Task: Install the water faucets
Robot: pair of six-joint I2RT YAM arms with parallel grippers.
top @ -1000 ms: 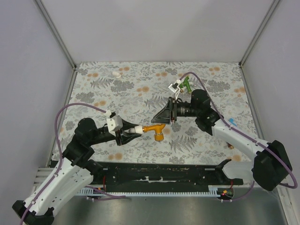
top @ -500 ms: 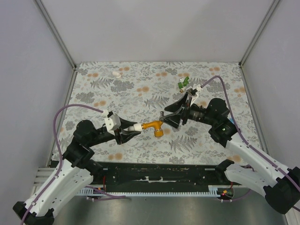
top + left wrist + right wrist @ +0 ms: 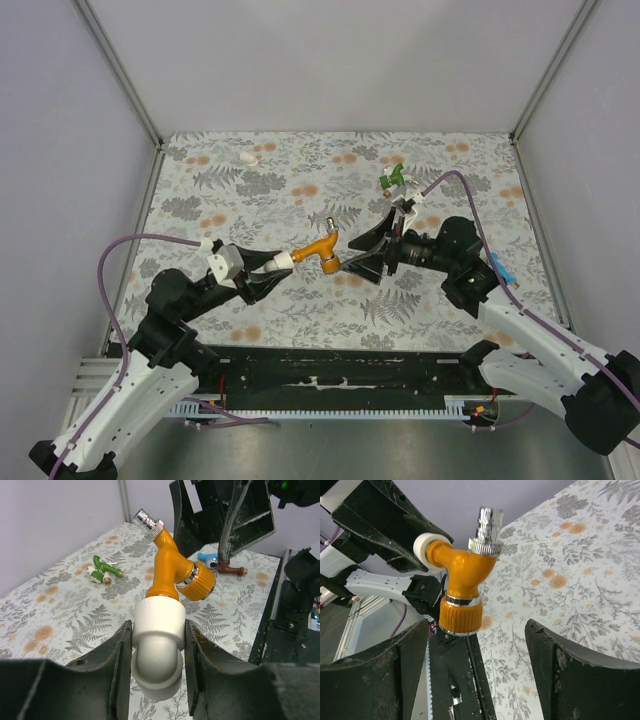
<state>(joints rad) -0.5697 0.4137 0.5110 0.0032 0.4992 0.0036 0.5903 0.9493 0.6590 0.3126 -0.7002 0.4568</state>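
Note:
My left gripper (image 3: 272,266) is shut on a white elbow fitting (image 3: 157,645), which carries the orange faucet (image 3: 318,250) at its end. They are held above the table. The faucet (image 3: 170,570) has a chrome threaded tip pointing up and a ribbed orange cap. My right gripper (image 3: 347,257) is open, and the orange cap (image 3: 462,615) sits just in front of its fingertips (image 3: 476,630) without touching them. The green faucet (image 3: 393,179) lies at the back right and also shows in the left wrist view (image 3: 102,569). The blue faucet (image 3: 207,557) and the dark red faucet (image 3: 231,570) lie beyond the right gripper.
A small separate white fitting (image 3: 247,157) lies at the back left of the flower-patterned table (image 3: 300,190). Grey walls enclose the table on three sides. A black rail (image 3: 340,370) runs along the near edge between the arm bases.
My left gripper has lifted and turned the orange faucet, so its chrome tip now points up. My right gripper has swung round and opened wider, with the faucet's cap just in front of its fingertips.

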